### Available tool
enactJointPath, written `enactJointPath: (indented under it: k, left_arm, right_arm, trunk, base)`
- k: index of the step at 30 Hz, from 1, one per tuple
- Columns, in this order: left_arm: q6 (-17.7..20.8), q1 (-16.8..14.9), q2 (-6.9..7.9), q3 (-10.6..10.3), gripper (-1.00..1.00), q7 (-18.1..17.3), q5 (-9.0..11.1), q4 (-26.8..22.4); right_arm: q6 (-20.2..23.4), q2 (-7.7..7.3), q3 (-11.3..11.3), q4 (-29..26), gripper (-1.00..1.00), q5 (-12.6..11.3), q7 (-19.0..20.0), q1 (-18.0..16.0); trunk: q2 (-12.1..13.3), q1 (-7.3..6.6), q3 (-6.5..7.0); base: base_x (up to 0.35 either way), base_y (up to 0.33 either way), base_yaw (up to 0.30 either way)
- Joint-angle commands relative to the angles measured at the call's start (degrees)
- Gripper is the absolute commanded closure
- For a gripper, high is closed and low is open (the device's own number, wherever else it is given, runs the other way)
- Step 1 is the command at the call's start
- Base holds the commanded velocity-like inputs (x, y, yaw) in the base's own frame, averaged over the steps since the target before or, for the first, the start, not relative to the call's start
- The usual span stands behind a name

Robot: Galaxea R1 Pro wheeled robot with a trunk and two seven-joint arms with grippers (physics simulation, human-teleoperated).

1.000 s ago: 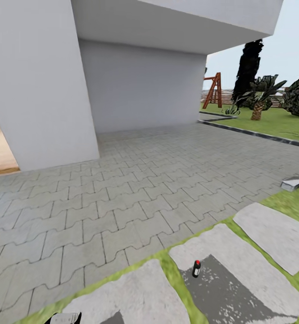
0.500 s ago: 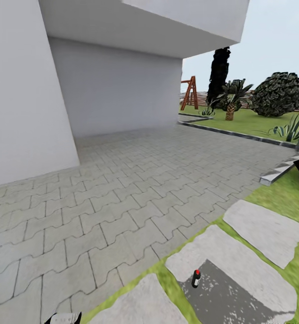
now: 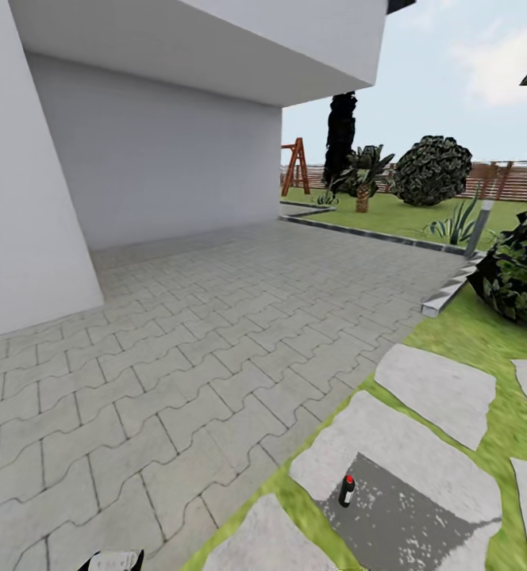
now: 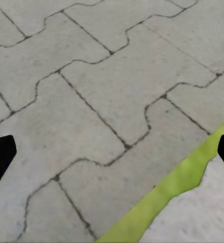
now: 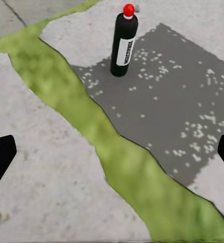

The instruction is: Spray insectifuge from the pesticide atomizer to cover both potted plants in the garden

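Nearest, the right tool point(image 5: 112, 157) hangs spread wide over a grey stepping stone point(image 5: 56, 177), its two dark fingertips point(image 5: 0, 154) at opposite edges of the right wrist view with nothing between them. Ahead of it, across a strip of grass point(image 5: 122, 162), the pesticide atomizer point(image 5: 123, 43) stands upright on a darker, speckled patch of the neighbouring stone, well clear of the fingers and untouched (red cap up, white label facing the camera). The left tool point(image 4: 112, 152) is likewise spread and empty, above interlocking grey pavers point(image 4: 107, 86) beside a thin grass edge.

In the head view, a pale part of the left arm point(image 3: 111, 561) shows at the bottom edge; the atomizer point(image 3: 347, 490) stands to its right on a flat stone point(image 3: 422, 476) set in the lawn point(image 3: 470, 325). Beyond it lie more stepping stones, then a dark leafy bush point(image 3: 521, 274) on the right. Farther off, a wide paved court point(image 3: 176, 349) runs up to a white building point(image 3: 136, 159). Farthest back stand a round dark bush point(image 3: 432, 170), a small palm point(image 3: 363, 178), a red wooden frame point(image 3: 296, 165) and a brown slatted fence point(image 3: 517, 181).
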Motion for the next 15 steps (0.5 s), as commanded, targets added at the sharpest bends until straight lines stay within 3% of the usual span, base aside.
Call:
enactJointPath:
  k: [1,8,15]
  left_arm:
    - [-0.1,0.0,-0.03,0.5,-1.00,-0.6,0.0,0.0]
    - [-0.1,0.0,-0.03,0.5,-1.00,-0.6,0.0,0.0]
    - [-0.1,0.0,-0.03,0.5,-1.00,-0.6,0.0,0.0]
  right_arm:
    - [-0.2,0.03,-0.2,0.0,-1.00,0.6,-0.2,0.0]
    - [-0.2,0.03,-0.2,0.0,-1.00,0.6,-0.2,0.0]
    - [-0.2,0.03,-0.2,0.0,-1.00,0.6,-0.2,0.0]
  trunk:
    - [0.0,-0.01,-0.05]
    - [0.0,-0.01,-0.05]
    - [0.0,-0.01,-0.05]
  base:
    - [0.018,0.302,-0.299]
    - [0.005,0.235,-0.299]
    - [0.000,0.035,-0.299]
